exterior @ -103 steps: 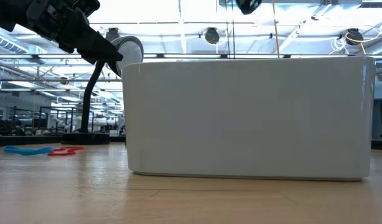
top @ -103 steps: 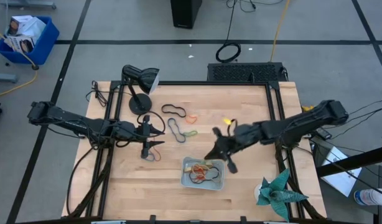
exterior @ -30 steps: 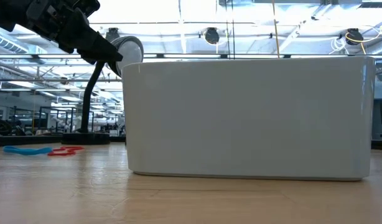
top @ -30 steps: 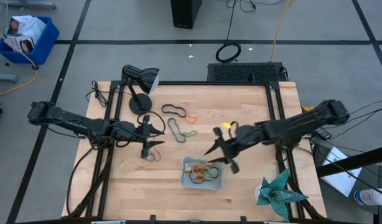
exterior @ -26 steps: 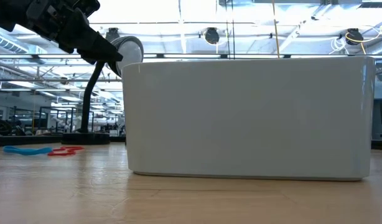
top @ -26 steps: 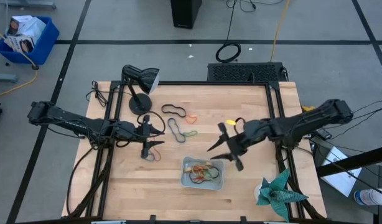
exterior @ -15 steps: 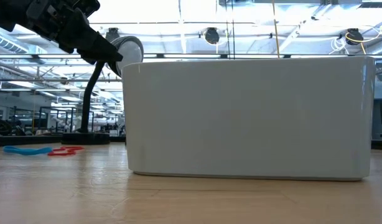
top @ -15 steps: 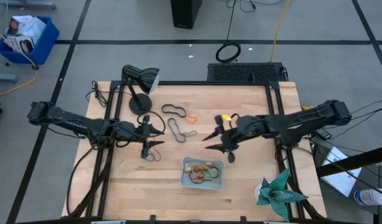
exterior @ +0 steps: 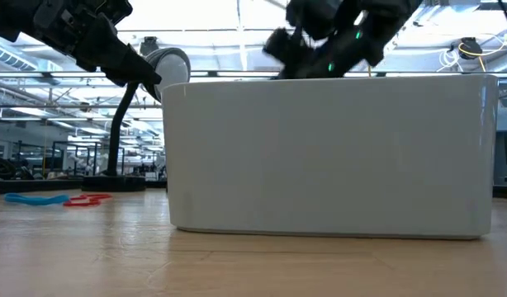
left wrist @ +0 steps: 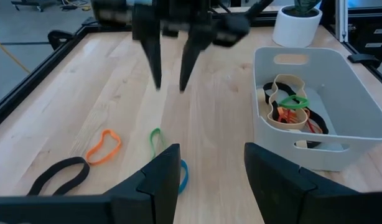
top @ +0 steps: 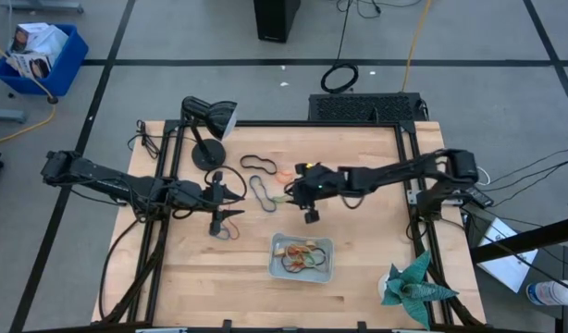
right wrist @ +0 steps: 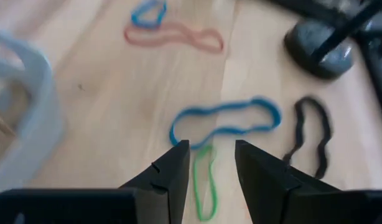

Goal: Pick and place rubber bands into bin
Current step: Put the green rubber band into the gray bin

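Loose rubber bands lie flat on the table's middle: a black one (top: 258, 164), an orange one (top: 284, 174), a blue one (right wrist: 225, 121) and a green one (right wrist: 203, 177). A red band (exterior: 88, 199) and another blue band (exterior: 35, 199) lie under my left gripper (top: 224, 208), which hangs open and holds nothing. My right gripper (right wrist: 213, 165) is open over the green band with its fingers pointing down, and appears clear of the table in the left wrist view. The bin (top: 302, 258) stands near the front with several bands in it.
A black desk lamp (top: 206, 129) stands at the far left, its base (right wrist: 318, 40) just beyond the bands. A potted plant (top: 412, 282) sits at the near right corner. Bare wood lies between the bands and the bin.
My right gripper has gone from over the bin's right side toward the far left, out to the loose bands at the table's middle. It now shows behind the bin in the low view. My left gripper and the bands have kept still.
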Available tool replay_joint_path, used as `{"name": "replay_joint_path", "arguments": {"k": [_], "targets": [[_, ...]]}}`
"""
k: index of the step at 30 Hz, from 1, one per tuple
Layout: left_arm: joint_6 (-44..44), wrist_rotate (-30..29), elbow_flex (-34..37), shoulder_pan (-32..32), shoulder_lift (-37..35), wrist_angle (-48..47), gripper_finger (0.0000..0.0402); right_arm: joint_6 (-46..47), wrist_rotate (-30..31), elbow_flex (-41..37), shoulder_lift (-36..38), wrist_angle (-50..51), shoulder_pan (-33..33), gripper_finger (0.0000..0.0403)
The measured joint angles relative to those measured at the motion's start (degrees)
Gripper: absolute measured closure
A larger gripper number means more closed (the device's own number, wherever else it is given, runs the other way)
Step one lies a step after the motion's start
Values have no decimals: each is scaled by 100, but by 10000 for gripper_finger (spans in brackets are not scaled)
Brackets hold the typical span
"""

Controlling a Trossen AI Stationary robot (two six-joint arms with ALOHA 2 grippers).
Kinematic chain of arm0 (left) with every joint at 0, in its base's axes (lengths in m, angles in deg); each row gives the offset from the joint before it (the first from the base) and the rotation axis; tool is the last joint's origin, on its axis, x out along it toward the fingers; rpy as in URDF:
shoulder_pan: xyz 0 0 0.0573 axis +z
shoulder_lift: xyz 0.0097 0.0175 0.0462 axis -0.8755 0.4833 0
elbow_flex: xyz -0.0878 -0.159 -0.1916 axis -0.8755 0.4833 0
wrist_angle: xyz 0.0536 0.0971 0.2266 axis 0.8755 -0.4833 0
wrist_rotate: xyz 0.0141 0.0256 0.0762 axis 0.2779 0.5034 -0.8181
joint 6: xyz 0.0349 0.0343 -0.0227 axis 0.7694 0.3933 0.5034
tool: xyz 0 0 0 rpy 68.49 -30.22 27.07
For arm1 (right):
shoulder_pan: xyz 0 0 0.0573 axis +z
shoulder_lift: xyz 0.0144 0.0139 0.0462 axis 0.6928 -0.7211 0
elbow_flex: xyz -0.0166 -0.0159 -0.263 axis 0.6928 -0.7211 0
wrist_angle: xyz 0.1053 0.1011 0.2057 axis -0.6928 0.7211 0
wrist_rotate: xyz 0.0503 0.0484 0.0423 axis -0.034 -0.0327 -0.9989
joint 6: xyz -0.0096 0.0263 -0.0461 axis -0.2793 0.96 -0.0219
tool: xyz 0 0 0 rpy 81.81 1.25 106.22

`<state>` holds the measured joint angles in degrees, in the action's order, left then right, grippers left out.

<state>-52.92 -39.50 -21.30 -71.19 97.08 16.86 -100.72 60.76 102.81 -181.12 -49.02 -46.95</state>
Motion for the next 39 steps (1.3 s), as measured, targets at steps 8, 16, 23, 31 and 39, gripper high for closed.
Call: {"name": "replay_joint_path", "arguments": {"k": [8,16,23,31,39], "targets": [[31,0,0,0,0,-39,217,-68,-11,-1,-653,-46,-154,282],[39,0,0,0,0,-35,217,-85,-28,-1,-1006,-123,-297,285],[52,0,0,0,0,-32,217,-72,-343,-1,-1232,-422,-334,287],[50,0,0,-1,0,-33,217,-38,-276,-1,-1463,-466,-336,287],[46,-2,0,0,0,-33,217,-37,-272,1,-1461,-461,-412,287]]}}
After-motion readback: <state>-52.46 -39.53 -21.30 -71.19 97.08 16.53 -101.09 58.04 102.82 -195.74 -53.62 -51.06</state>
